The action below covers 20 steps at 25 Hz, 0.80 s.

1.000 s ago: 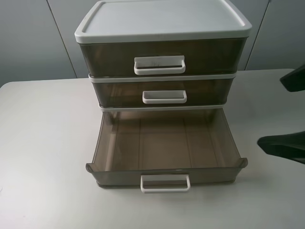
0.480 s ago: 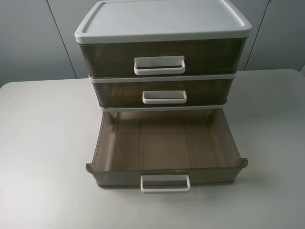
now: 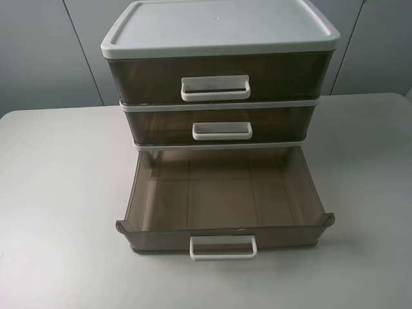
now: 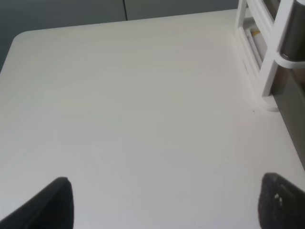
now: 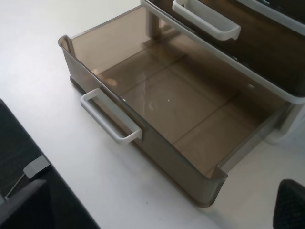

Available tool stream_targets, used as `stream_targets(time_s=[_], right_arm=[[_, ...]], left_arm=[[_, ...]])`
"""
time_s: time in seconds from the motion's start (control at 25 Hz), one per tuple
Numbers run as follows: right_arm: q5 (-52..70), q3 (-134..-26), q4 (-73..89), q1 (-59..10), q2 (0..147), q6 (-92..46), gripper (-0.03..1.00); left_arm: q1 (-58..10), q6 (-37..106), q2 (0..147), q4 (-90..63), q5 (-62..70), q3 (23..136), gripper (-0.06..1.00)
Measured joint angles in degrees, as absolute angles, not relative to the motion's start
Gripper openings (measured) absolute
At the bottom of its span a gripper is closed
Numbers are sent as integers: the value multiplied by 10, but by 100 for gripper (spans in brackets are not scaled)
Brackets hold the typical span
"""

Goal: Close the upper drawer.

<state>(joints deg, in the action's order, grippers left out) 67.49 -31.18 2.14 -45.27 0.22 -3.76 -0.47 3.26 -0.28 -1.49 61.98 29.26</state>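
The drawer cabinet (image 3: pixel 219 29) has a white top and smoky brown drawers. Its upper drawer (image 3: pixel 148 77), with a white handle (image 3: pixel 215 88), sits flush in the frame. The middle drawer (image 3: pixel 154 125) is also pushed in. The lower drawer (image 3: pixel 219 193) is pulled far out and is empty; it also shows in the right wrist view (image 5: pixel 157 109). Neither gripper shows in the exterior view. My left gripper (image 4: pixel 167 207) is open and empty over bare table beside the cabinet's frame (image 4: pixel 271 47). My right gripper (image 5: pixel 157 210) is open and empty, in front of the lower drawer's handle (image 5: pixel 112 119).
The white table (image 3: pixel 58 193) bears only the cabinet. A grey wall panel (image 3: pixel 38 51) stands behind it. The table's front edge (image 5: pixel 28 143) lies close to the right gripper, with dark floor beyond.
One second ago my right gripper's dark fingers showed at the right edge of the exterior view; they have moved out of that view. The drawers have not moved.
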Motion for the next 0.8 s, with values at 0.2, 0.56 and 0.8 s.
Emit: stream_targets(time_s=[0.2, 0.56, 0.8], right_arm=[[661, -307, 21, -441, 2, -37, 70], [628, -293, 15, -238, 0, -19, 70], [628, -293, 12, -71, 0, -19, 70]], left_arm=[[-5, 33, -3, -15, 620, 293, 74], [-5, 33, -3, -15, 620, 293, 74], [-5, 33, -3, -15, 620, 293, 74]])
